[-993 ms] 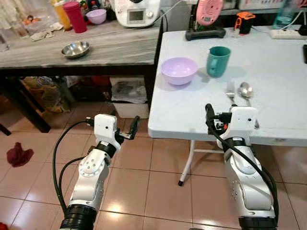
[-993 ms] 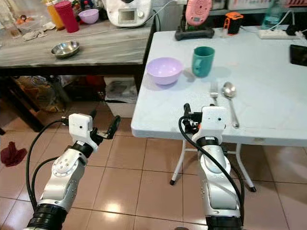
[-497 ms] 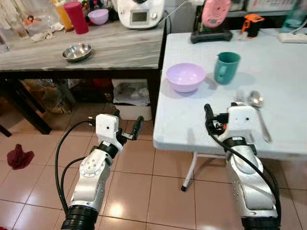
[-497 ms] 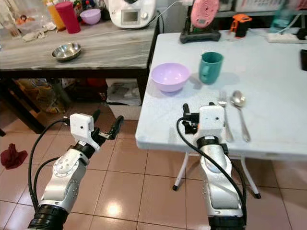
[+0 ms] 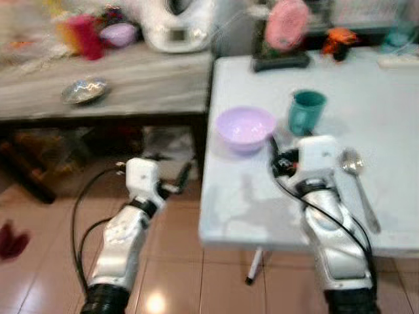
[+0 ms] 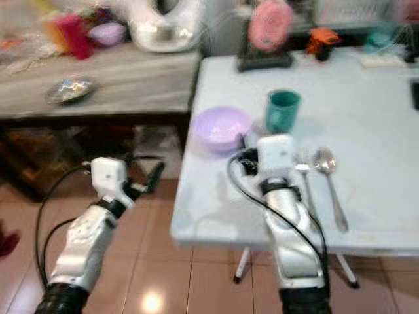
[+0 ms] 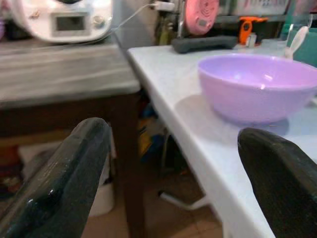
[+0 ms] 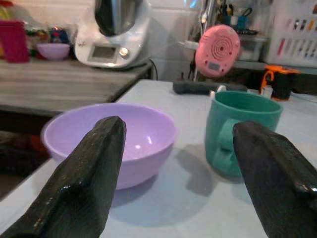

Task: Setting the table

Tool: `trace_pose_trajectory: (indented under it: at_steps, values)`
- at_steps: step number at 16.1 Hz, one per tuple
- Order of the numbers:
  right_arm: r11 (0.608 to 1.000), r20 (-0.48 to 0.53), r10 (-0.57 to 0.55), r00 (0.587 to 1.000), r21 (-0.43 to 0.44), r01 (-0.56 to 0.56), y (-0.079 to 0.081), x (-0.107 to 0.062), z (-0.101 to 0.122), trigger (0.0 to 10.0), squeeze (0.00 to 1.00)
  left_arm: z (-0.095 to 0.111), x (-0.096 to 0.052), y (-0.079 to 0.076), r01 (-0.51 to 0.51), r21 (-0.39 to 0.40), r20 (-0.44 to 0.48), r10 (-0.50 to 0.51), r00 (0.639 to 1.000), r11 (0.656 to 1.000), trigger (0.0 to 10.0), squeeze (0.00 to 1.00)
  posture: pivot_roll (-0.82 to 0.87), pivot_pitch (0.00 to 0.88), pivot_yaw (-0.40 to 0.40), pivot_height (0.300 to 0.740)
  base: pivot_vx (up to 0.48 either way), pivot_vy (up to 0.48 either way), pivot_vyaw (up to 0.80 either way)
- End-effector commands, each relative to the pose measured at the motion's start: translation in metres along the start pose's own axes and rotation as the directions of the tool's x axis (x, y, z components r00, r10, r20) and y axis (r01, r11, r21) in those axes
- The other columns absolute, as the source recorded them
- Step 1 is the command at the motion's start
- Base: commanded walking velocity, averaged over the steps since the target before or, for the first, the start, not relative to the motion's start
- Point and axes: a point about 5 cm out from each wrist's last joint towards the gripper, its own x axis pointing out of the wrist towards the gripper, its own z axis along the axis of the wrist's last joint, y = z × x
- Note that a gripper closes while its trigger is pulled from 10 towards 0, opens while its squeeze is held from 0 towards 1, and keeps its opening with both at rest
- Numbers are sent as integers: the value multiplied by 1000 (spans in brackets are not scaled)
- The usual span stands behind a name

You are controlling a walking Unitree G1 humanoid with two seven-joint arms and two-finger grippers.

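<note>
While the head views are blurred, a white table (image 5: 393,85) fills the right and a grey counter (image 5: 131,78) the far left, carrying a steel bowl (image 5: 83,91), a red cup (image 5: 84,36) and a white appliance (image 5: 178,25). A pink device (image 5: 286,25) stands at the table's far edge. The lilac bowl (image 5: 245,127) sits near the table's left edge, the teal mug (image 5: 307,112) just right of it, and a spoon (image 5: 357,180) and fork (image 6: 303,171) lie nearer, right. The right gripper (image 8: 173,148), fingers spread and empty, hovers over the table facing bowl and mug. The left gripper (image 7: 168,163), also spread and empty, is off the table's left edge.
</note>
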Motion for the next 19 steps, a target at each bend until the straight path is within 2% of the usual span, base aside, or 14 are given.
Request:
trace_pose_trajectory:
  at_steps: [1, 5, 8, 11, 13, 14, 17, 18, 19]
  values:
    - [1000, 21, -16, 1000, -27, 16, -7, -1, 5, 10000, 0, 4, 4, -8, 32, -6, 21, -32, 999, 999, 10000, 0, -266, 86, 105, 740, 319, 0, 0]
    - [997, 47, 28, 999, -78, -24, -1, -3, 9, 10000, 0, 7, 1, -11, 40, -11, 51, -39, 998, 999, 10000, 0, -267, 87, 99, 740, 0, 0, 0]
    - [989, 80, 96, 992, -123, -86, 3, -2, 18, 10000, 0, 3, -5, -13, 96, 45, 38, -98, 995, 994, 10000, 0, -268, 88, 95, 740, 0, 0, 0]
    - [972, 68, 171, 983, -175, -157, 2, -1, 20, 10000, 0, -1, -11, -7, 112, 66, 10, -113, 994, 991, 10000, 0, -269, 93, 94, 740, 0, 0, 0]
    - [938, 15, 248, 969, -253, -237, -2, 3, 17, 10000, 0, -3, -14, -6, 133, 79, -5, -133, 991, 988, 10000, 0, -271, 101, 91, 740, 0, 0, 0]
    - [899, -44, 313, 949, -308, -311, -3, 8, 16, 10000, 0, -4, -16, -9, 175, 88, -17, -174, 985, 981, 10000, 0, -278, 107, 93, 740, 0, 0, 0]
    - [832, -105, 389, 915, -388, -397, -6, 14, 15, 10000, 0, -5, -15, -14, 223, 80, -27, -222, 975, 972, 10000, 0, -283, 113, 88, 740, 0, 0, 0]
    - [790, -136, 419, 898, -432, -434, -9, 17, 13, 10000, 0, -6, -16, -15, 227, 78, -29, -226, 974, 971, 10000, 0, -285, 113, 84, 740, 0, 0, 0]
    - [771, -160, 437, 885, -440, -461, -10, 19, 12, 10000, 0, -7, -17, -15, 233, 76, -31, -231, 972, 970, 10000, 0, -286, 113, 82, 740, 0, 0, 0]
